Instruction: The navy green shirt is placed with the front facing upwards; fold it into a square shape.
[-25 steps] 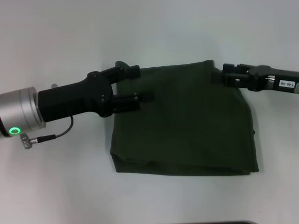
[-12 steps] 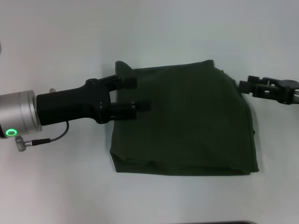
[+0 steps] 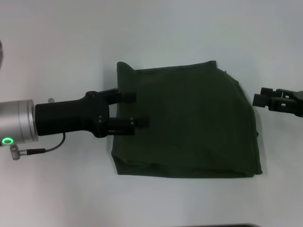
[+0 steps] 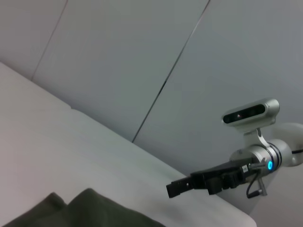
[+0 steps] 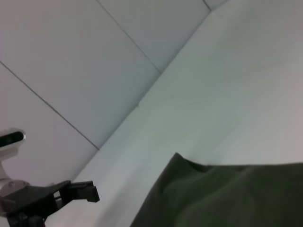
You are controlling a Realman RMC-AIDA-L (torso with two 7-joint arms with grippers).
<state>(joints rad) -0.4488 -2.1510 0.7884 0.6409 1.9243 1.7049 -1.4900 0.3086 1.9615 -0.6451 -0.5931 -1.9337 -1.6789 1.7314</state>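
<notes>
Plain white table (image 3: pixel 57 189), head view. The large dark olive-green cotton shirt (image 3: pixel 189 123) lies folded into a roughly square packet near the table's middle, plain side up; no print or label shows. Its near edge is a thick doubled fold, its far edge runs slightly slanted, and a small point of cloth sticks out at the far left corner.

The black two-fingered left gripper (image 3: pixel 132 109), on a black wrist with a silver cuff carrying a lit green ring, reaches in from the table's left side. Its fingers stand apart with a clear gap, their tips over the shirt's left border; nothing is caught between them. A thin black cable hangs under the cuff.

The black right gripper (image 3: pixel 263 99) sits at the table's right side, just beyond the shirt's right edge and apart from the cloth. It holds nothing; how far its fingers are parted cannot be told.

Left wrist view: the shirt's rumpled edge (image 4: pixel 80 210) with the right gripper (image 4: pixel 177 188) beyond, backed by pale wall panels. Right wrist view: the shirt's corner (image 5: pixel 222 194) and the left gripper (image 5: pixel 83 191) farther off. No writing is legible.
</notes>
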